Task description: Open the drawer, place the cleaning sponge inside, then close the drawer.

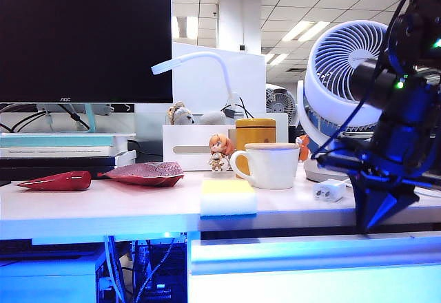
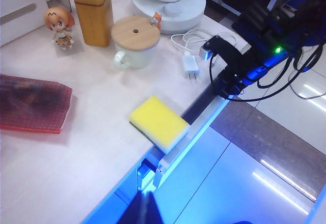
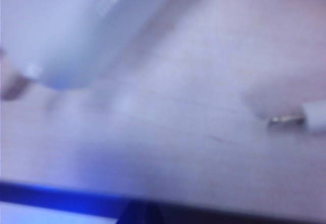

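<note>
Seen from the exterior camera, the cleaning sponge [image 1: 228, 197] lies yellow side up at the front edge of the white desk [image 1: 89, 206], just ahead of a white mug [image 1: 271, 166] with a wooden lid, while the right gripper [image 1: 375, 215] points down at the desk's front edge on the right, its fingers pressed together in a closed point right above the top edge of the drawer [image 1: 310, 265]. The drawer front glows bluish below the desktop and looks at most barely pulled out, so the opening step appears to be only starting; placing the sponge and closing are still ahead. The only legible writing is "AOC" on the bezel of the dark monitor [image 1: 83, 38]. From the left wrist camera, the sponge [image 2: 159, 123] sits at the desk edge with one corner overhanging, and beside it a dark slit shows between desk and drawer [image 2: 198, 180], where the right gripper [image 2: 232, 89] rests at the lip. The left gripper [image 2: 145, 208] shows only as dark tips close together low in this frame, above the drawer front, holding nothing; how narrow the gap is cannot be told. No label is readable on the yellow tin [image 2: 93, 11]. The right wrist camera is blurred: pale desk [image 3: 168, 147], a charger plug's prongs [image 3: 285, 118], and the closed gripper's dark tip [image 3: 141, 213] at the edge.
</note>
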Controlling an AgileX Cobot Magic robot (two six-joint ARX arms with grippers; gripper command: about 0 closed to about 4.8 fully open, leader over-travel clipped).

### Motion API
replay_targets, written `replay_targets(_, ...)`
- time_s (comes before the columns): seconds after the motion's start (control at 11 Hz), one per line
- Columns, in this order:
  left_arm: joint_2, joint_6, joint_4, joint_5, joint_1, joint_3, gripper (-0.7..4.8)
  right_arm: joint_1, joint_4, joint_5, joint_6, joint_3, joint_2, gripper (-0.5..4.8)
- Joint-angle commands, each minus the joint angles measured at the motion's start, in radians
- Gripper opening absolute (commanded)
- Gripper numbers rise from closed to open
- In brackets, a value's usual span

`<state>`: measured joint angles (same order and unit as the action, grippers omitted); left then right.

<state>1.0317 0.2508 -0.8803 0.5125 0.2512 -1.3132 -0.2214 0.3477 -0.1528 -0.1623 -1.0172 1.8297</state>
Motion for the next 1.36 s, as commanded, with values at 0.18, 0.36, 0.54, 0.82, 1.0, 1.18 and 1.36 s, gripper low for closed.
replay_targets(0.18, -0.003, 0.005, 0.003, 0.005, 0.000, -0.006, -0.06, -0.002, -0.006, 0.001, 0.010, -0.003, 0.039, -0.09)
replay_targets(0.36, -0.003, 0.005, 0.003, 0.005, 0.000, -0.006, -0.06, -0.002, 0.035, -0.003, 0.011, -0.003, 0.038, -0.09)
replay_targets(0.54, -0.003, 0.005, 0.001, 0.005, 0.000, -0.006, -0.06, -0.002, 0.073, -0.004, 0.011, -0.003, 0.038, -0.08)
replay_targets(0.82, -0.003, 0.023, -0.040, 0.010, 0.000, -0.006, -0.06, -0.002, 0.101, -0.004, 0.014, -0.003, 0.038, -0.09)
replay_targets(1.0, -0.004, 0.086, -0.091, 0.052, 0.000, -0.006, -0.06, -0.002, 0.134, -0.004, 0.028, -0.003, 0.038, -0.08)
replay_targets(1.18, -0.006, 0.086, -0.093, 0.050, 0.000, -0.006, -0.06, -0.002, 0.161, -0.003, 0.036, -0.003, 0.038, -0.08)
replay_targets(1.36, -0.008, 0.086, -0.093, 0.050, 0.000, -0.006, -0.06, -0.002, 0.216, -0.004, 0.036, -0.003, 0.038, -0.09)
